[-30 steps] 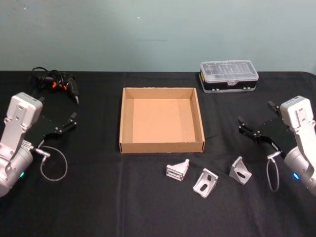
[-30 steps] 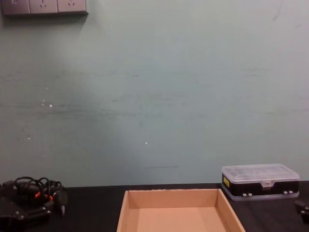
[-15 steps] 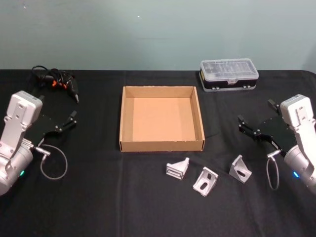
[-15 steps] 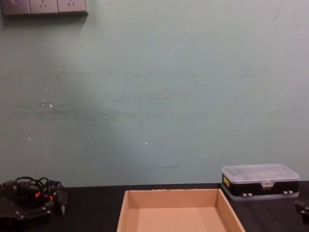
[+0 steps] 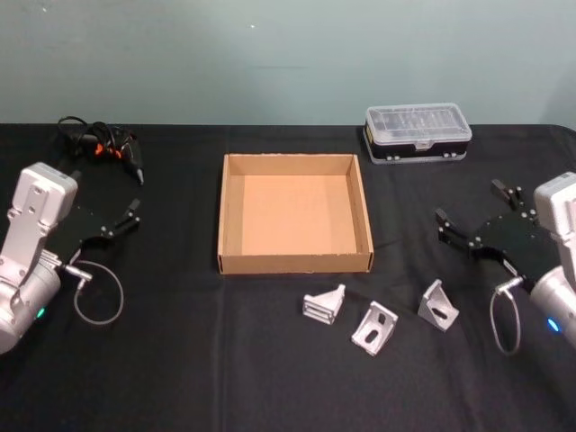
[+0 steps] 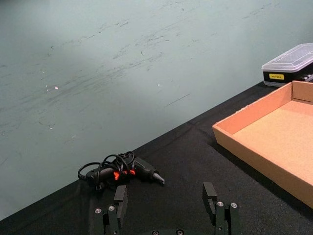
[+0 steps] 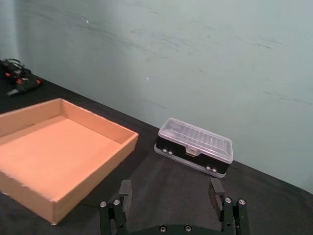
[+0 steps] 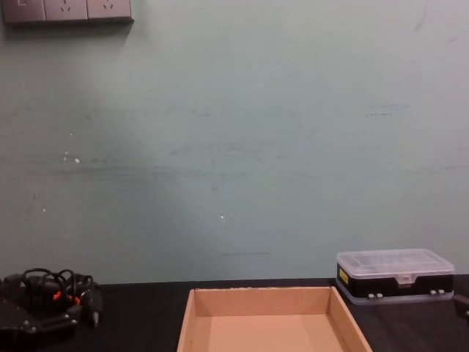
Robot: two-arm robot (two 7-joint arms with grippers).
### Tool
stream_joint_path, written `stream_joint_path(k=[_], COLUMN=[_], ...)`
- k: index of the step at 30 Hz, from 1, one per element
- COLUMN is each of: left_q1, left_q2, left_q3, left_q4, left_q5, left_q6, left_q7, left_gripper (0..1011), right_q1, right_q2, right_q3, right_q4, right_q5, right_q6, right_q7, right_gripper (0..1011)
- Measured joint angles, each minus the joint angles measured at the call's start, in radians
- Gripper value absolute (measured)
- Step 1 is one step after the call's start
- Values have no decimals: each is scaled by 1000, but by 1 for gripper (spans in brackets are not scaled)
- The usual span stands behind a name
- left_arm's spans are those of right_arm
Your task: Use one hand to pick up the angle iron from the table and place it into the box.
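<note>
Angle iron (image 5: 437,306) near right claw (image 5: 467,202), apart

Yellow label (image 6: 276,76) on plastic case (image 6: 292,59) illegible

Back wall (image 8: 234,147): pale green, matte, scuffed. Sockets (image 8: 67,10), a grey row of plates set high on the wall, taken as reference. Below the sockets: faint horizontal streaks (image 8: 146,172) and a few white specks (image 8: 72,157). Lower and to the right of the sockets: a short dark line (image 8: 245,254). Table (image 5: 180,360), black, matte, meets the wall well below the sockets. Light soft, diffuse.
</note>
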Motion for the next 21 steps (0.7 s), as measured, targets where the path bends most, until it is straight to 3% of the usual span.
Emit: stream_joint_path(k=[12,19,21], left_q1=[0,0,0], left_q2=[0,0,0], left_q3=[0,0,0], left_q4=[0,0,0], left_q5=[0,0,0], left_q6=[0,0,0], left_q7=[0,0,0], left_gripper=[1011,1011,1011], right_q1=[-174,-301,-315], right_q2=[77,143,154], right_q3=[90,162,170], right_q4=[-223,-367,-387], right_q5=[91,179,187], right_q6=[92,223,248], right_q7=[38,67,73], right_gripper=[1004,1004,1004])
